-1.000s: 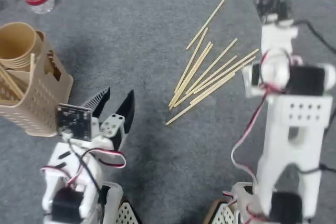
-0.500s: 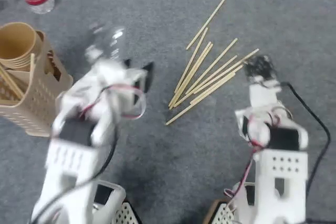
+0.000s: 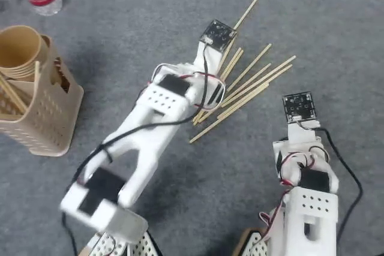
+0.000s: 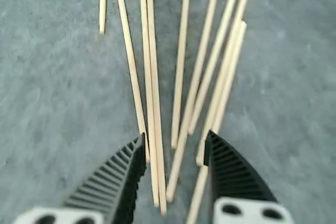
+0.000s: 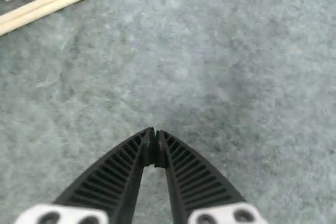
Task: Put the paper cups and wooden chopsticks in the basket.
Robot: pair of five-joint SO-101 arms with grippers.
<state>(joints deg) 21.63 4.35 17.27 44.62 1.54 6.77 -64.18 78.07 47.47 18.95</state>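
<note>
1. The basket (image 3: 43,115) stands at the far left of the counter (image 3: 120,34). It already holds the stacked paper cups (image 3: 21,49) and a few sticks leaning beside them, so judging by this, only the loose wooden chopsticks (image 3: 252,85) remain to be moved.
2. The left arm (image 3: 162,97) stretches across to that pile. In its wrist view the left hand (image 4: 175,139) is empty and moderately wide, with its jaws on either side of the near ends of several chopsticks (image 4: 181,61).
3. Gripping this close to the tips would probably let the sticks pivot and fan out. The better move is to slide the hand further along them, toward their middle, before lowering.
4. Bring the jaws down until they nearly touch the counter, then close slowly. Aim for the two or three sticks lying side by side between the jaws, because a crossed stick is likely to slip free.
5. Lift straight up and check that nothing dangles. Then swing left and tip the bundle upright over the basket – beside the cups, not into them.
6. To the right, the right hand (image 5: 153,132) is pinched closed on nothing over bare counter, near the pile's edge. It should stay out of the left arm's path.
</note>
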